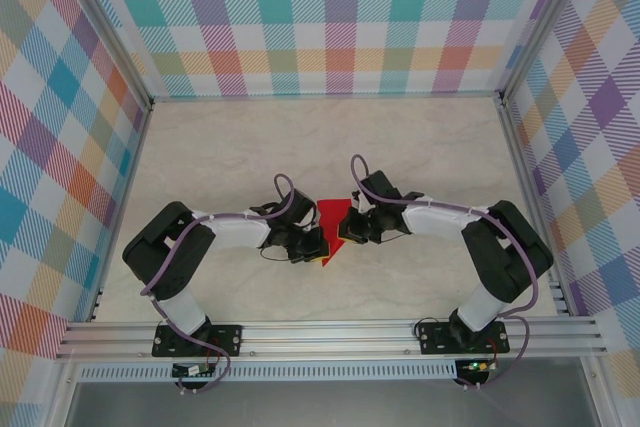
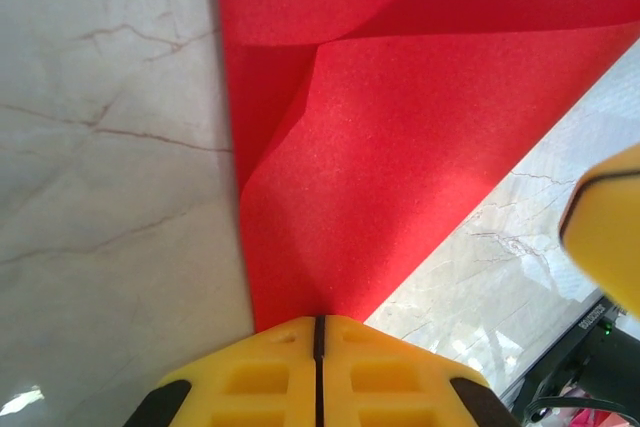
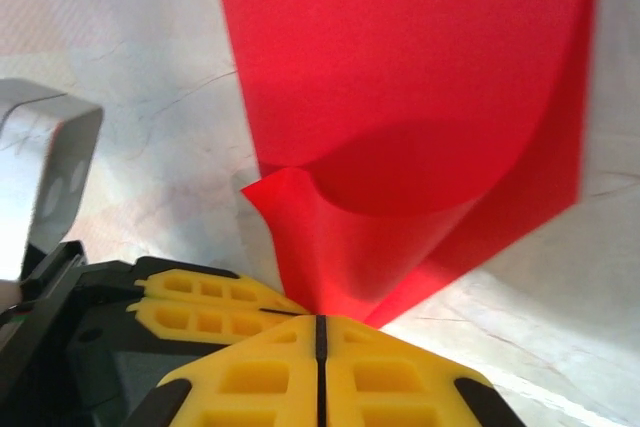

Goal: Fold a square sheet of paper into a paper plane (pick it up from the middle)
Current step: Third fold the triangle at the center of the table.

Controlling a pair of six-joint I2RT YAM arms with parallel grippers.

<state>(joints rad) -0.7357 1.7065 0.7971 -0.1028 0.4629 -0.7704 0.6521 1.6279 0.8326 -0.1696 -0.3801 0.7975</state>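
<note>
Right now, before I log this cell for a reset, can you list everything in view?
sheet of paper: one, red, partly folded, table centre
table: one, pale marble look, under everything
walls: three, pastel plaid, around the table
frame rail: one, silver, near edge
arms: two, black and white, purple cables, based at the rail
left pincer: one, yellow, shut on the paper
right pincer: one, yellow, shut on the paper

No words, labels, brand marks or numbers can be read on anything in these pictures.
</note>
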